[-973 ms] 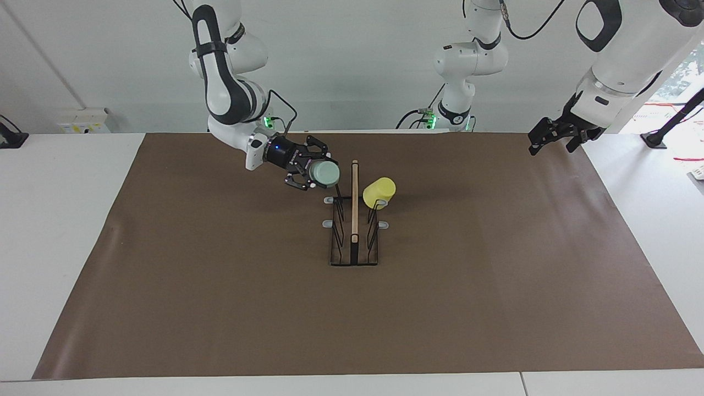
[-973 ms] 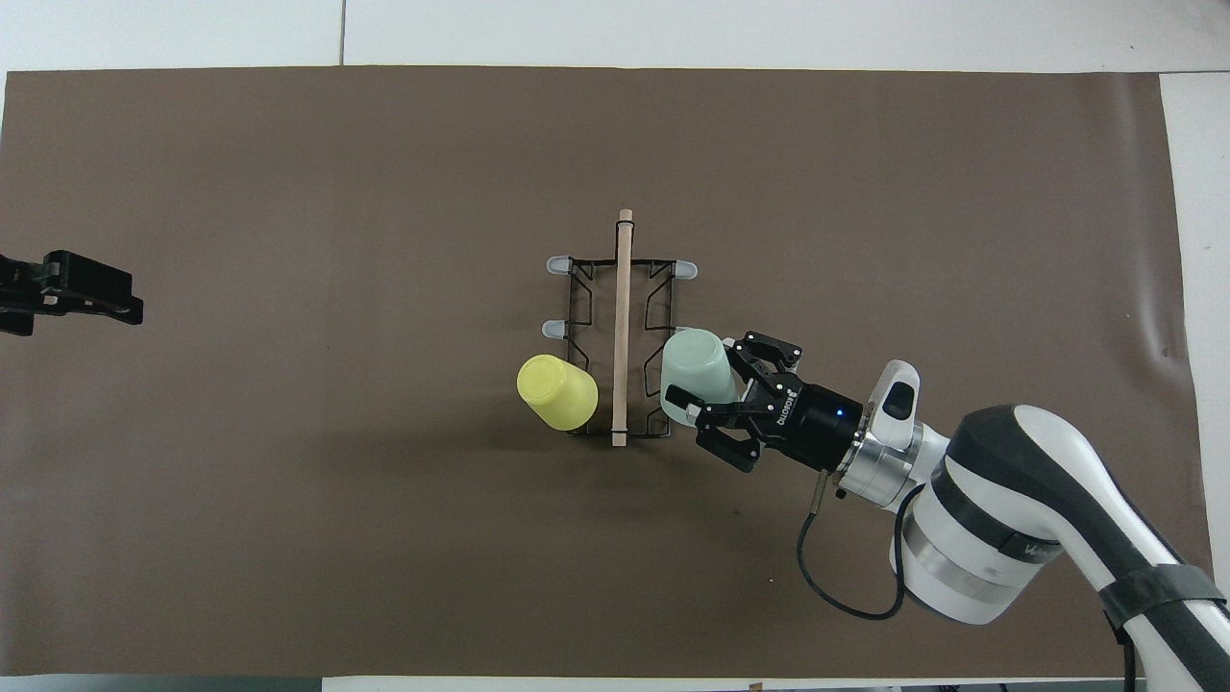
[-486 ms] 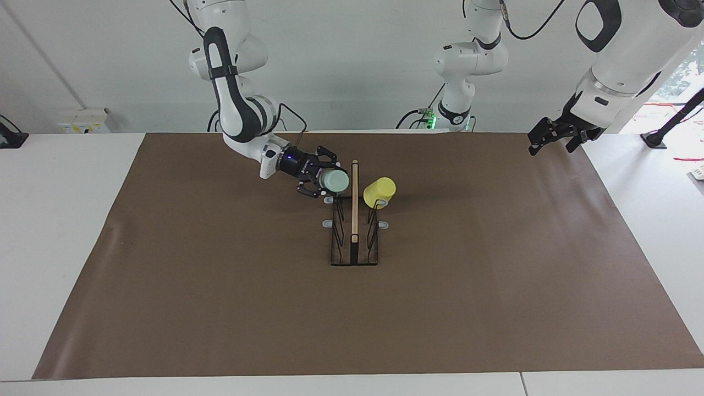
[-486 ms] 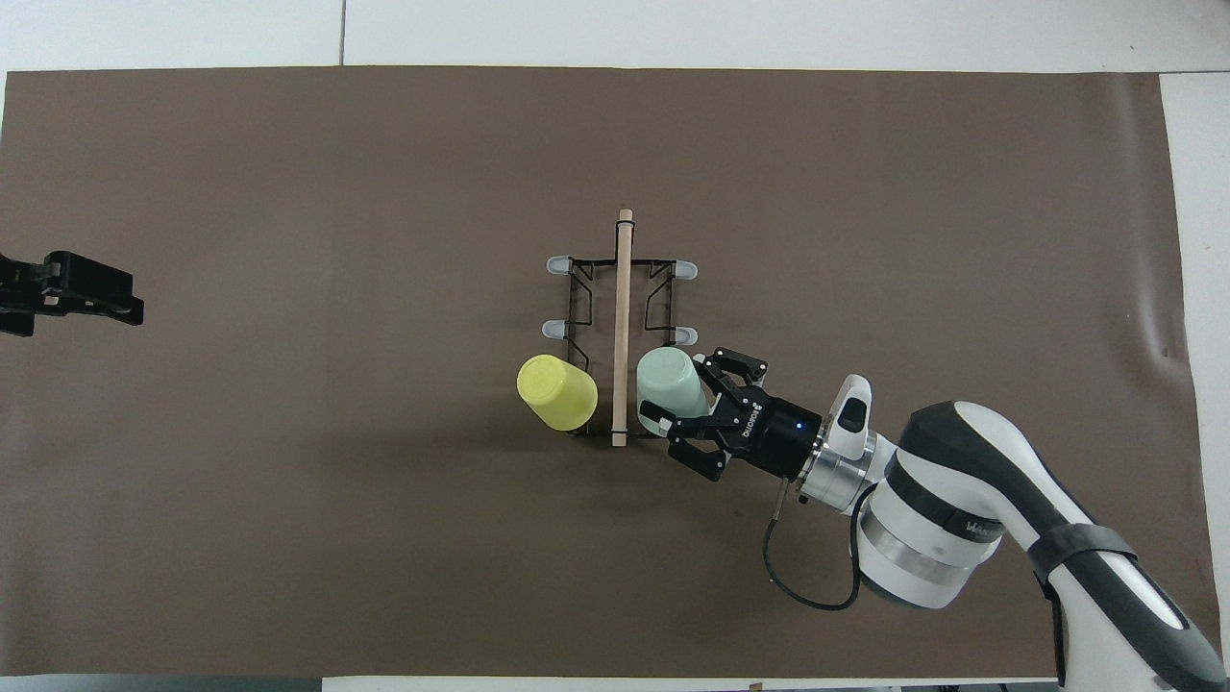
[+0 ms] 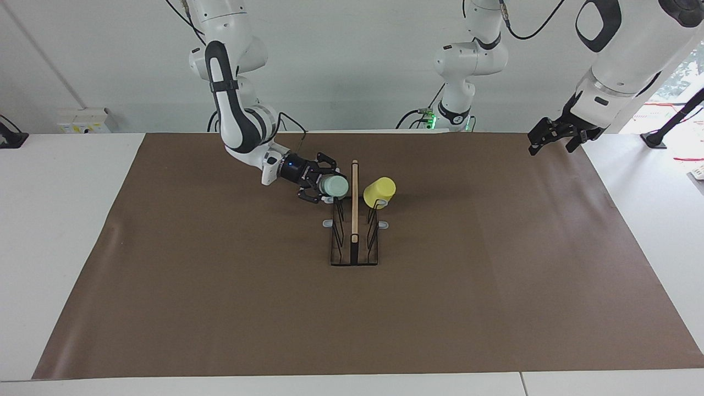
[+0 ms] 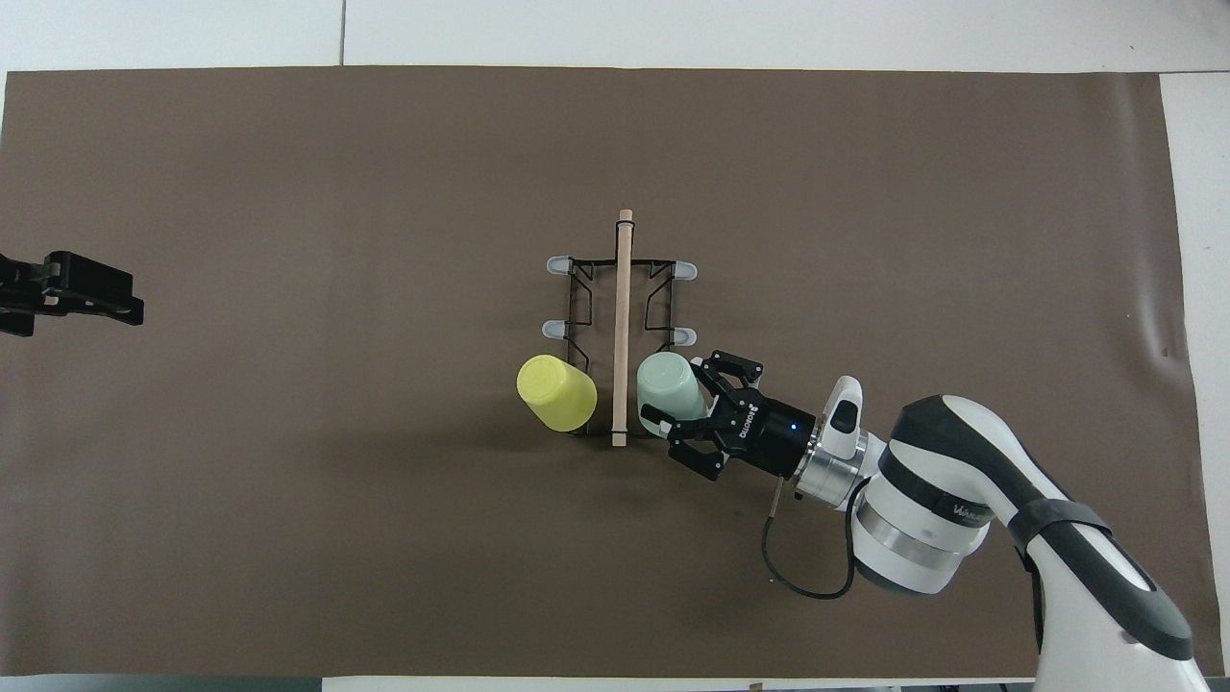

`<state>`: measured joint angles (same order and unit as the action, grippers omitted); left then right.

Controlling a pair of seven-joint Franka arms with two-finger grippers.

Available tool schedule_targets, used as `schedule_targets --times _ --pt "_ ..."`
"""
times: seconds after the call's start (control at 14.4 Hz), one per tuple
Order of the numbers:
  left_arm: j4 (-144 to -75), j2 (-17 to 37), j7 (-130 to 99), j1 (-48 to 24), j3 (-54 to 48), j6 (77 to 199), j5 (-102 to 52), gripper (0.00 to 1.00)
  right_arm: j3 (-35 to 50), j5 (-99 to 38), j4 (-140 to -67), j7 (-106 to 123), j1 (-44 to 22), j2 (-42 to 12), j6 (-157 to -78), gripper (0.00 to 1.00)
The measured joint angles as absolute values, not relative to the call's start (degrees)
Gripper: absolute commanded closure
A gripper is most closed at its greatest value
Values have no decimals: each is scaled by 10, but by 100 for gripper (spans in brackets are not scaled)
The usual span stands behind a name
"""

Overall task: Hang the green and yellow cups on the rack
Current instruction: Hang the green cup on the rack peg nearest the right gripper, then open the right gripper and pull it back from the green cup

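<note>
Right arm comes in from its end of the bench, elbow bent and forearm angled down low, so the wrist lies nearly flat and the right gripper (image 5: 324,188) points sideways at the rack (image 5: 354,242). Its fingers sit on either side of the green cup (image 6: 670,385), which lies tipped on its side at the robot end of the rack, on the right arm's side of the wooden bar (image 6: 622,327), seemingly on a peg. Honestly can't tell if the gripper is clamped on the cup or has just let go; the fingers are right up against it either way. The yellow cup (image 5: 379,192) hangs tilted on the matching peg on the left arm's side of the bar, so the two cups flank it. The rack stands mid-mat on the brown mat (image 5: 220,286), with its other grey-tipped pegs bare. Left arm just waits, its gripper (image 6: 72,293) released, held up over the mat's edge at its own end of the bench, well apart from everything.
</note>
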<state>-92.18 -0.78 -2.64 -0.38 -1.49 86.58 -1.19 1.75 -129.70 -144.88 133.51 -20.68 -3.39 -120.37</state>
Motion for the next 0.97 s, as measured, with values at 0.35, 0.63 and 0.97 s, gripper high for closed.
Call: schedule_targets --times 0.35,0.63,0.97 --pt "-922 -8 -26 -4 -15 866 -12 0 18 -1297 -1452 1335 -187 -34 -1157 0" --pt "-922 -8 -26 -4 -15 866 -12 0 18 -1277 -1460 1331 -140 -3 -1137 0" --pt "-922 -8 -26 -4 -15 866 -12 0 16 -1096 -1472 1262 -16 21 -1073 0"
